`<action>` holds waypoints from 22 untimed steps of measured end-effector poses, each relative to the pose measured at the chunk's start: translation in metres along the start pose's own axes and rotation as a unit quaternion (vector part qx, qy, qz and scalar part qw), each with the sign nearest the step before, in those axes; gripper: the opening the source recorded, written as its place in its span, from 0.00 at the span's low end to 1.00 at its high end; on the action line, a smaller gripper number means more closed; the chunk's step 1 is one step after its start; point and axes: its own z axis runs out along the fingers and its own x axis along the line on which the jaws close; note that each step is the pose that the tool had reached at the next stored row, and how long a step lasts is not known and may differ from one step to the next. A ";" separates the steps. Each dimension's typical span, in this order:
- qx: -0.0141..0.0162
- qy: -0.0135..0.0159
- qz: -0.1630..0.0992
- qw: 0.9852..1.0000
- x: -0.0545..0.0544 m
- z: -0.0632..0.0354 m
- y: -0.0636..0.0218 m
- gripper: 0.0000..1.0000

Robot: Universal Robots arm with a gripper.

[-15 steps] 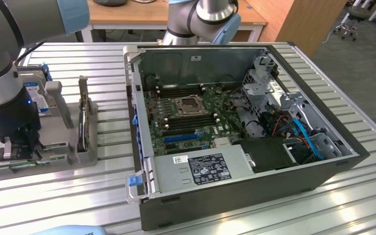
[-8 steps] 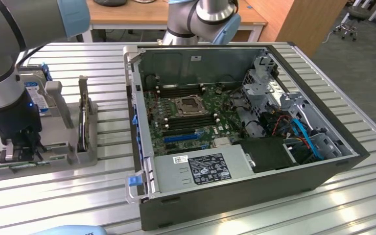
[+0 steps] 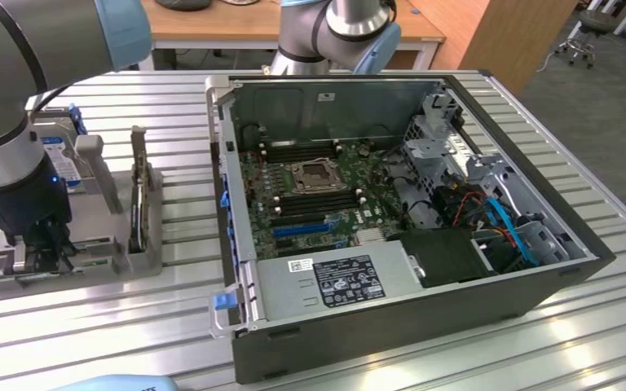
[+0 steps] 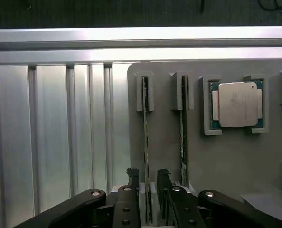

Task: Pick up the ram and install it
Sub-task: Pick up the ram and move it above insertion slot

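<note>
The ram [image 4: 145, 123] is a thin green board standing on edge in a slot of the grey holder plate [image 4: 164, 156]. A second stick of the same kind [image 4: 183, 128] stands in the neighbouring slot. My gripper [image 4: 148, 173] is open, with one dark finger on each side of the first stick's near end and a small gap on both sides. In the exterior view the gripper [image 3: 39, 252] hangs low over the grey holder [image 3: 107, 244], at the exterior view's left of the open computer case [image 3: 400, 309].
A square silver CPU [image 4: 237, 104] lies in a pocket of the holder beside the two sticks. The case's motherboard [image 3: 313, 191] lies exposed, with cables and drive bays at the exterior view's right. The ribbed aluminium table [image 4: 51, 133] ends at a rail just beyond the holder.
</note>
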 end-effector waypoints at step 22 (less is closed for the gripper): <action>0.000 0.000 0.000 1.000 0.000 0.0104 -0.0003 0.29</action>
